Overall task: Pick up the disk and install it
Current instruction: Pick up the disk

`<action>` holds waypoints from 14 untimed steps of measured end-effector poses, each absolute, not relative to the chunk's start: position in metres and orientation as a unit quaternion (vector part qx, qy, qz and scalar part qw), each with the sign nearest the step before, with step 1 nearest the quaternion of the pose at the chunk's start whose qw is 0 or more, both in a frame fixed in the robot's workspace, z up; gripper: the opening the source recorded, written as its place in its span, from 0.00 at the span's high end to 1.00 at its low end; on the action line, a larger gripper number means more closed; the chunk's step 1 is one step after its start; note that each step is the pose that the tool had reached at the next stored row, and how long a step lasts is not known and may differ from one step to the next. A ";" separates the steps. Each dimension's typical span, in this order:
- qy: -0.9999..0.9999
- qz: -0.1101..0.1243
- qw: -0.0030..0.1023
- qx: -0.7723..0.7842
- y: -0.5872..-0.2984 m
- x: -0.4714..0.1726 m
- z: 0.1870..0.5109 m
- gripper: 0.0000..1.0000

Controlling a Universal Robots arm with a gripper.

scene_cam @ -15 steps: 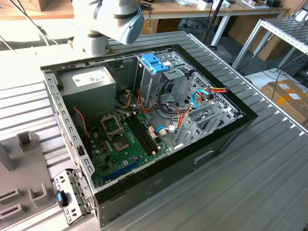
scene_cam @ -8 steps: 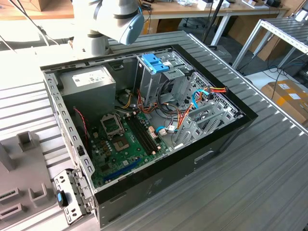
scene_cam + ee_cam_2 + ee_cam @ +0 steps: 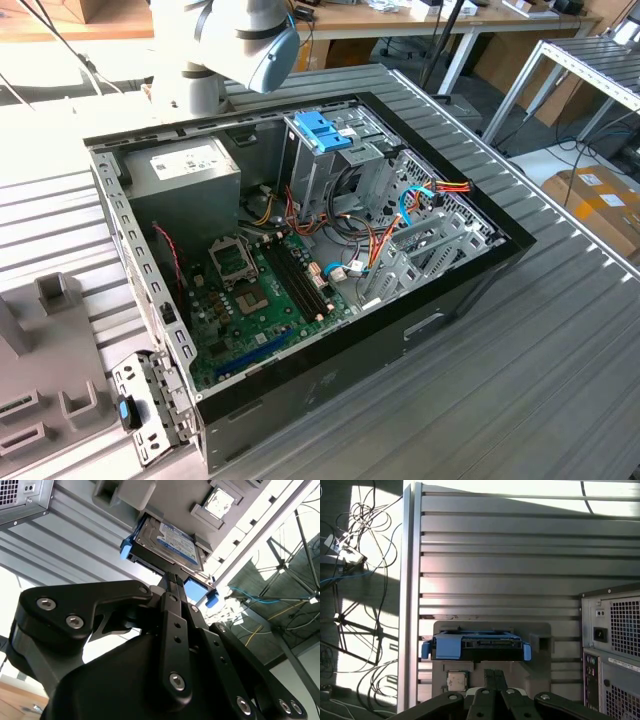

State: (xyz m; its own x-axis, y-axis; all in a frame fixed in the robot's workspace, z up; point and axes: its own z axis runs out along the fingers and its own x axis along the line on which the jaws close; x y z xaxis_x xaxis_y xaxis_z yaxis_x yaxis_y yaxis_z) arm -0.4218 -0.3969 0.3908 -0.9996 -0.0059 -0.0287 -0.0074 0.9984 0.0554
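On the ribbed surface (image 3: pixel 495 555), near its edge, the disk (image 3: pixel 475 647) rests in a grey holder (image 3: pixel 542 630), apart from the computer case (image 3: pixel 615 630); the tool (image 3: pixel 495 674), pressed together, hovers well above the disk's rail.

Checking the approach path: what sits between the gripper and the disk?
Only bare grey holder, in the first wrist view, between the gripper and the disk.

We've got the open PC case (image 3: pixel 430 330) lying on the ribbed metal table (image 3: pixel 560 400), motherboard (image 3: pixel 250 300) up, and the blue drive-cage handle (image 3: pixel 322 132) sits just under the arm's elbow joint (image 3: pixel 250 40).
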 end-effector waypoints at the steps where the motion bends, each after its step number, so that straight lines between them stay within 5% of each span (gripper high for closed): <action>1: 1.000 0.028 0.014 -0.004 -0.397 -0.422 0.391 0.89; 14: 0.999 0.028 0.014 -0.012 -0.397 -0.422 0.391 0.89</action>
State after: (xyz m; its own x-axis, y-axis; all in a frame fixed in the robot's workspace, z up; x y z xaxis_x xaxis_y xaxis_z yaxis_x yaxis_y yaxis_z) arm -0.4218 -0.3970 0.3909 -0.9993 -0.0237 -0.0286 -0.0253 0.9981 0.0553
